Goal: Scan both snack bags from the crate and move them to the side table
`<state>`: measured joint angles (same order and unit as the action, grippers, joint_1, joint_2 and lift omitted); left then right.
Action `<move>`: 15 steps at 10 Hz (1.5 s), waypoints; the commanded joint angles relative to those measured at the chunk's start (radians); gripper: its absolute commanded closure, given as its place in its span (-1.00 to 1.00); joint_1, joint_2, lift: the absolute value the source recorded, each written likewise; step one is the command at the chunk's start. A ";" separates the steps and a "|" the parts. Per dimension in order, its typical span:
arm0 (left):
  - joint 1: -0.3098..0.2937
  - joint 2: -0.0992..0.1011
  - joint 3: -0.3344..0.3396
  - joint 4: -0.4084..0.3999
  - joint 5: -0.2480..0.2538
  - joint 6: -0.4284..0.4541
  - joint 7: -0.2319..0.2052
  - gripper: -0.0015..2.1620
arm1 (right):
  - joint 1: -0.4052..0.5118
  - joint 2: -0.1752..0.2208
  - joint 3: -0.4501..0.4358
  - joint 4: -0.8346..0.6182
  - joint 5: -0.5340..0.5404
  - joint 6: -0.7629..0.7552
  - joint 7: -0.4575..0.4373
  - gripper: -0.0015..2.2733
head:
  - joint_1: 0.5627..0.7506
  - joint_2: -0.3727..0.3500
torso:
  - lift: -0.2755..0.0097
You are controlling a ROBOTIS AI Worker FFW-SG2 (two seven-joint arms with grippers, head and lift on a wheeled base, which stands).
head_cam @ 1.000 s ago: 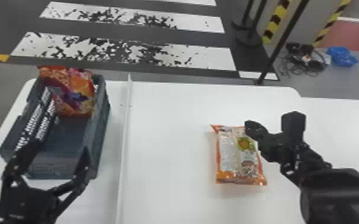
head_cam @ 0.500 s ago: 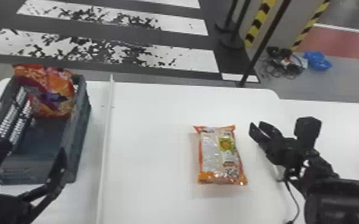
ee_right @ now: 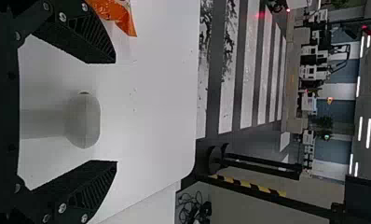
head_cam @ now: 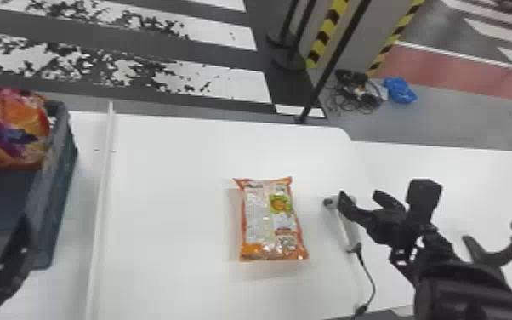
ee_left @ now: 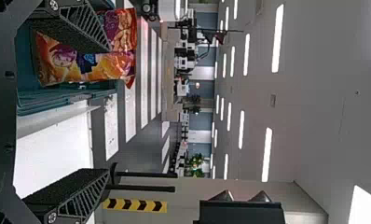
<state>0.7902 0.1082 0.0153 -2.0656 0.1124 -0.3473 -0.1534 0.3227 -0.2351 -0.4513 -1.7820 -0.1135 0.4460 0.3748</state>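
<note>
So — shiny, orange-edged snack bag [head_cam: 268,221]; left hand [head_cam: 15,255], right hand [head_cam: 360,198] — both gaping, empty.

Blue bundle [head_cam: 399,90] beside tangled dark cables [head_cam: 365,98].

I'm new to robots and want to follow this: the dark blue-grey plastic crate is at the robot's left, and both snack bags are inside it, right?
One bag is misplaced: the head view shows the orange-edged snack bag with a pale label on the white table, outside the crate. The colourful red-and-orange snack bag is inside.
</note>
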 commanded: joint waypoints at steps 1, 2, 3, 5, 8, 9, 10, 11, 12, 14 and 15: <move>-0.002 0.002 0.000 0.005 0.001 0.000 0.000 -0.92 | 0.004 -0.016 -0.024 0.007 0.011 0.053 0.016 -0.88 | 0.41 -0.94 | 0.40; -0.002 0.002 0.002 0.009 0.001 0.000 0.000 -0.92 | 0.002 -0.036 -0.024 0.021 0.014 0.096 0.038 -0.88 | 0.41 -0.94 | 0.40; -0.002 0.002 0.002 0.010 0.003 0.000 0.000 -0.92 | -0.005 -0.050 -0.024 0.035 0.023 0.139 0.061 -0.88 | 0.41 -0.94 | 0.40; -0.003 0.002 0.002 0.022 0.001 -0.006 0.000 -0.92 | -0.016 -0.067 -0.018 0.058 0.032 0.198 0.111 -0.88 | 0.41 -0.94 | 0.40; -0.008 0.001 0.002 0.036 0.009 -0.025 0.000 -0.92 | -0.062 -0.095 0.022 0.099 0.086 0.262 0.162 -0.88 | 0.41 -0.94 | 0.40; -0.009 0.001 0.002 0.038 0.009 -0.025 0.000 -0.92 | -0.082 -0.107 0.045 0.122 0.100 0.277 0.165 -0.88 | 0.41 -0.94 | 0.40; -0.009 0.002 0.003 0.039 0.010 -0.025 0.000 -0.92 | -0.106 -0.112 0.057 0.153 0.110 0.280 0.165 -0.88 | 0.41 -0.94 | 0.40; -0.009 0.002 0.006 0.039 0.013 -0.025 0.000 -0.92 | -0.131 -0.118 0.074 0.184 0.120 0.284 0.165 -0.87 | 0.41 -0.94 | 0.40; -0.009 0.002 0.009 0.039 0.015 -0.025 0.000 -0.92 | -0.151 -0.122 0.080 0.205 0.129 0.284 0.167 -0.81 | 0.41 -0.94 | 0.40; -0.009 0.002 0.012 0.039 0.016 -0.025 0.000 -0.92 | -0.182 -0.135 0.100 0.237 0.164 0.308 0.204 -0.45 | 0.41 -0.94 | 0.40; -0.009 0.002 0.012 0.039 0.018 -0.025 0.000 -0.92 | -0.183 -0.138 0.103 0.240 0.164 0.308 0.208 0.04 | 0.41 -0.94 | 0.40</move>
<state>0.7807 0.1104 0.0275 -2.0264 0.1297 -0.3719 -0.1534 0.1418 -0.3714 -0.3499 -1.5448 0.0475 0.7525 0.5817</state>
